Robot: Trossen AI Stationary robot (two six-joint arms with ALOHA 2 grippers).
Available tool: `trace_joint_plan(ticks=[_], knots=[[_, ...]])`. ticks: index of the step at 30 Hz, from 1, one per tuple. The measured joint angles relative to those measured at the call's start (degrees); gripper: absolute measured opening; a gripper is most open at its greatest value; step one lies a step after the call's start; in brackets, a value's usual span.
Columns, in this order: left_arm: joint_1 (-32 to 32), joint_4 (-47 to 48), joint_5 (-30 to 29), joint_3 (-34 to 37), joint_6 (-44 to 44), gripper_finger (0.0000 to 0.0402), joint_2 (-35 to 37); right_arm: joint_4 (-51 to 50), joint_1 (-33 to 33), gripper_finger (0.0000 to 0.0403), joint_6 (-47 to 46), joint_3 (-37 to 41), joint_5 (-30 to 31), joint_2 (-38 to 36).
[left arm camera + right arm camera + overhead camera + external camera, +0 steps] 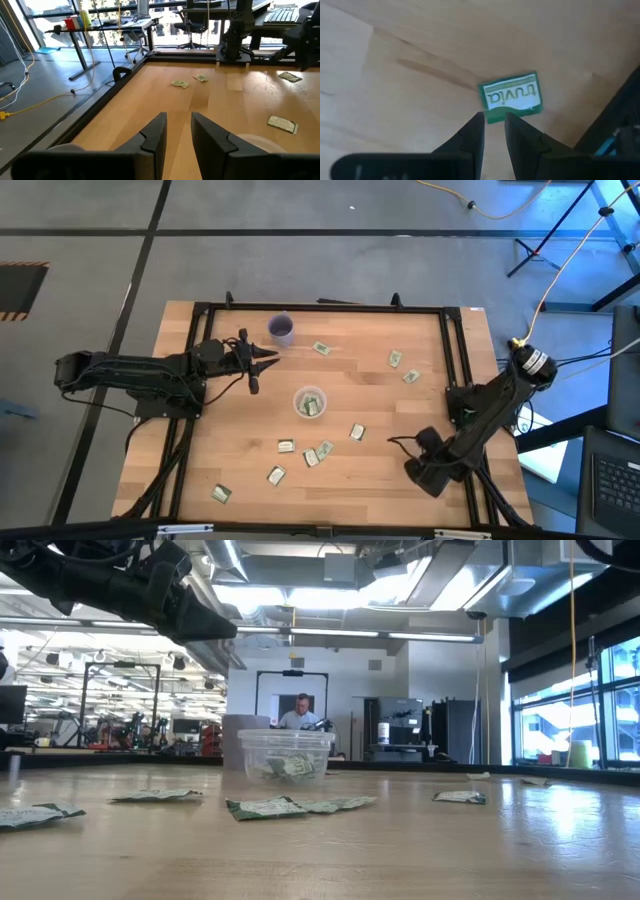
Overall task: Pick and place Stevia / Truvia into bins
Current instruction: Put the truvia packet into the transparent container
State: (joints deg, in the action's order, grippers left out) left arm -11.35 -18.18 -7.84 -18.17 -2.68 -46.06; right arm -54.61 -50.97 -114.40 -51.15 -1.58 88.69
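Note:
Several green-and-white Truvia sachets point(357, 432) lie flat and scattered on the wooden table. A few more sit inside the clear cup point(310, 402) point(286, 752) at the table's middle. My left gripper point(270, 360) point(179, 120) hovers level above the table, between the purple cup and the clear cup. It points toward the table's right, part open and holding nothing. My right gripper point(433, 460) point(493, 116) is drawn back near the table's right near corner, part open. It points down at one sachet point(511, 97) that lies on the wood just past its fingertips.
An opaque purple cup point(282, 329) stands near the far edge, left of middle. A black metal frame point(452, 350) runs along the table's edges. Sachets lie near the far right point(396, 358) and the near left point(220, 493). A person sits far off in the room point(300, 712).

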Motion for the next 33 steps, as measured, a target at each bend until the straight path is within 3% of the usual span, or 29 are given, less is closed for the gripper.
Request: trace_joint_plan(ticks=[12,23,33], knots=[[0.0,0.0,0.0,0.0,0.0,0.0084,0.0,1.1,0.0,0.0081,0.7,0.0,-0.1,6.8],[0.0,0.3,0.0,0.0,0.2,0.0084,0.0,9.2,0.1,0.0078,-0.5,5.6,-0.7,5.8],[0.0,0.3,0.0,0.0,0.4,0.0084,0.0,7.8,0.0,0.0012,-0.8,6.2,-1.2,2.8]])
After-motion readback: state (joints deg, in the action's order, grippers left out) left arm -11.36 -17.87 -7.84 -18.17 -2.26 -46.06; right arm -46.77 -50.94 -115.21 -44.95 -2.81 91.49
